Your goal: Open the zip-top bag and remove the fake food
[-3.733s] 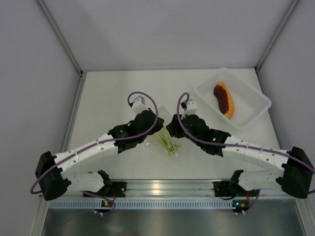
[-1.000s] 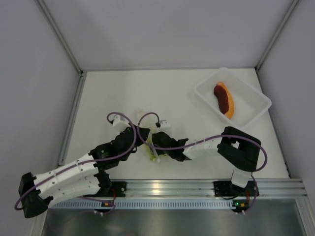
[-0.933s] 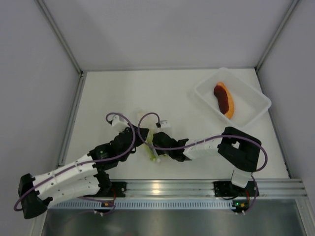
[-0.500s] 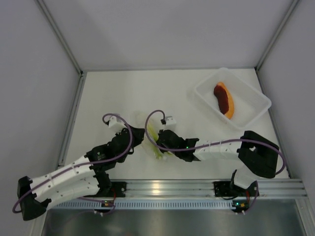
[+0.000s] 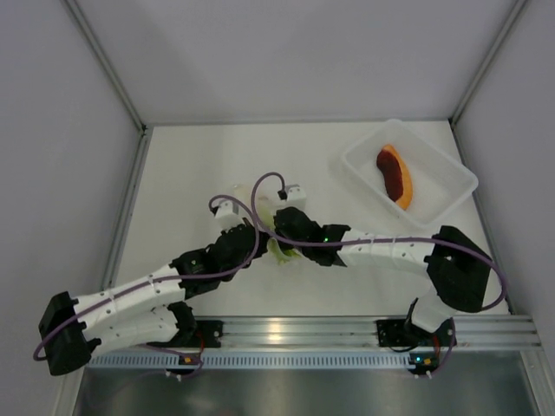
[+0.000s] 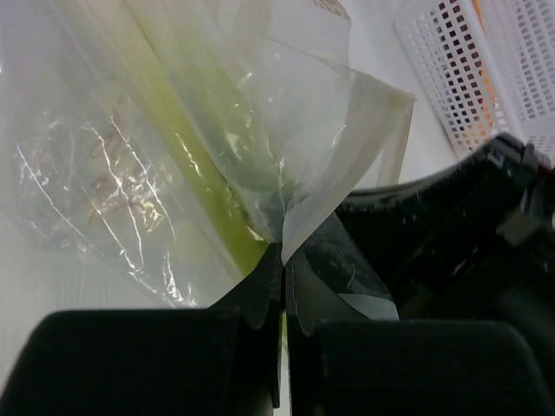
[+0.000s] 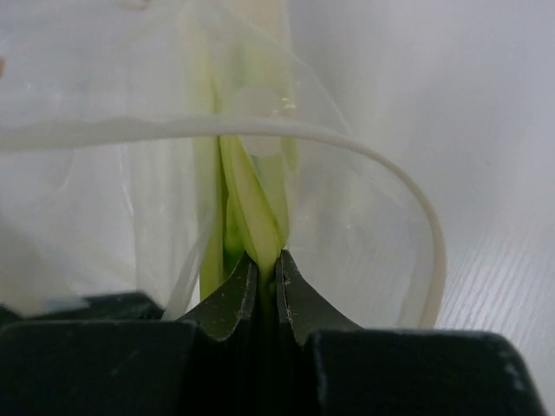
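Top view, arms: the left gripper (image 5: 263, 241) and the right gripper (image 5: 279, 236) meet just past the middle of the white table (image 5: 191, 169), toward 6 o'clock.
Top view, bag: the clear, crinkly bag (image 5: 279, 252) shows between them, tinted pale green.
Top view, tray: at 2 o'clock, well apart, a rigid white tray (image 5: 451, 166) holds a curved orange-and-dark-red wedge (image 5: 395, 176).
Left wrist, fingers: the black fingers (image 6: 258, 299) are pressed together on a fold of glossy film.
Left wrist, contents: the bag fans out toward 11 o'clock, with the yellow-green stalk (image 6: 204, 173) inside.
Right wrist, fingers: the fingers (image 7: 230, 303) are clamped on the stalk's tapered end.
Right wrist, rim: the pale zip rim (image 7: 408, 199) arches around the stalk.
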`<state>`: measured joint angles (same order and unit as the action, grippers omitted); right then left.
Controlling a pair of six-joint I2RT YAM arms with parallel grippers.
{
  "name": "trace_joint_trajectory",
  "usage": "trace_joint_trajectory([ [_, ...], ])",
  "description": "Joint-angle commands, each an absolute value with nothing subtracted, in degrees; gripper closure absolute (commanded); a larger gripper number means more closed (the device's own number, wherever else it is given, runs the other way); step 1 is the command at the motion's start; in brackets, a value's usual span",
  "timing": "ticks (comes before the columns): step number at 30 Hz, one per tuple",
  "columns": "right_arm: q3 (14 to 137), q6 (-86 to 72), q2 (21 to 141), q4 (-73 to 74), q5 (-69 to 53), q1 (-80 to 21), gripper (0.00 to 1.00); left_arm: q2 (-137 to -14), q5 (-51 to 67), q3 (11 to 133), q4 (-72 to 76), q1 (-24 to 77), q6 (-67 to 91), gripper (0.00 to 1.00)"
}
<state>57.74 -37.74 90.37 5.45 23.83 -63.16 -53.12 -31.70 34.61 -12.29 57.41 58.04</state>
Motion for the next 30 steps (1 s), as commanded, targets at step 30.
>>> trace_joint_trajectory([
  [30,58.28,-29.27,78.14,4.30,11.94,-56.78,1.00,-65.21,-24.43,37.97,-11.25,48.69,45.26,1.00],
])
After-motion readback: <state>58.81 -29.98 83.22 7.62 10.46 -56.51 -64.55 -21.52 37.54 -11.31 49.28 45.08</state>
